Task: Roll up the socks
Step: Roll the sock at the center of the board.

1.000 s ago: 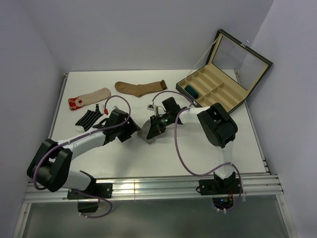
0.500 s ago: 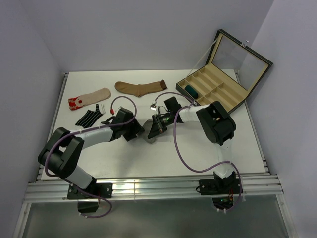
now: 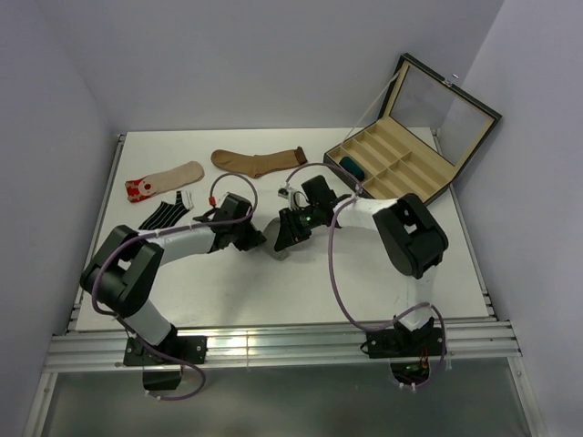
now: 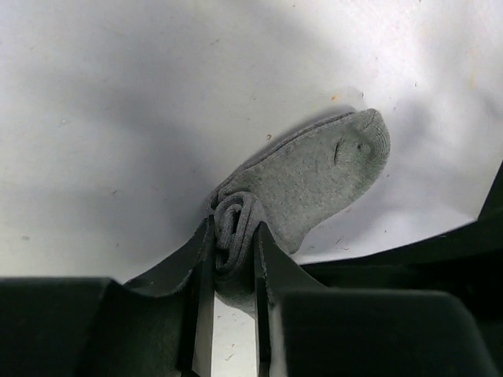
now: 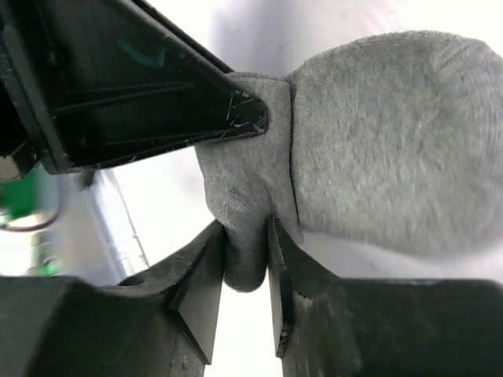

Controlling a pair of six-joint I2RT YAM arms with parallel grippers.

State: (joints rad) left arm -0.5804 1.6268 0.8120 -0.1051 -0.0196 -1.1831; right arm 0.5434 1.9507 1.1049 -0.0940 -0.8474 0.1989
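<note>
A grey sock lies on the white table, its toe pointing away and its near end coiled into a small roll. My left gripper is shut on that roll. My right gripper is shut on a fold of the same grey sock, with the left arm's finger just above it. From above, the left gripper and the right gripper meet tip to tip at mid-table, and the grey sock is mostly hidden beneath them.
A brown sock, a beige red-toed sock and a black white-striped sock lie flat at the back left. An open compartment box at the back right holds a dark teal roll.
My left arm has swung right to the grey sock and its jaws have closed on the rolled end. The right gripper has shifted slightly towards the back, still on the sock.
</note>
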